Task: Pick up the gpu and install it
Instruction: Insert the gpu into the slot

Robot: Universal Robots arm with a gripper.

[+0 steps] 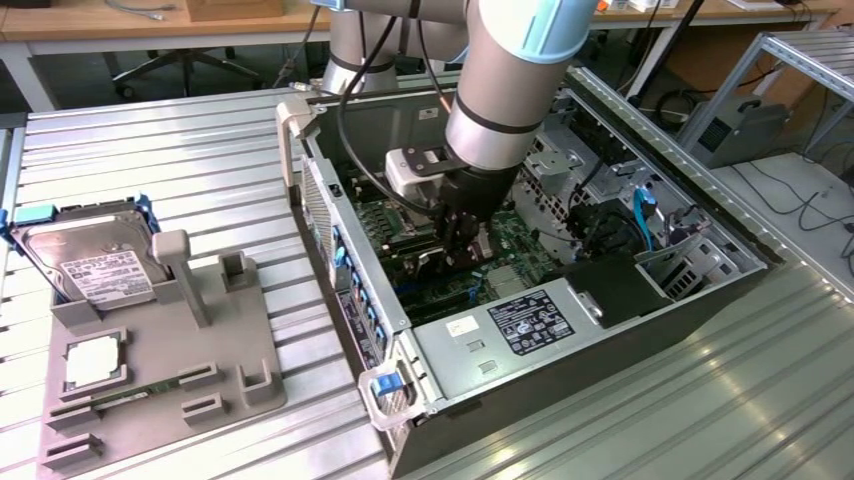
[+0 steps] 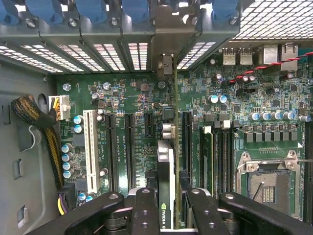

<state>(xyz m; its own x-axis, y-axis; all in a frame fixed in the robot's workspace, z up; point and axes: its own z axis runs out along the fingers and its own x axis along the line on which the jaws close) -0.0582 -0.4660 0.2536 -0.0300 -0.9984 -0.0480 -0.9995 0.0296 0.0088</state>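
Inside the open computer case [image 1: 454,385], the tool [image 1: 461,252] is clenched on the gpu [image 2: 165,159], which stands edge-on among the motherboard [image 2: 132,98] slots.

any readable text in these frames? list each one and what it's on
"NVIDIA": on the gpu, printed lengthwise along the card's edge in the wrist view.
power supply label: print too small to read.
hard drive label: too small to read.
motherboard silkscreen: too small to read.
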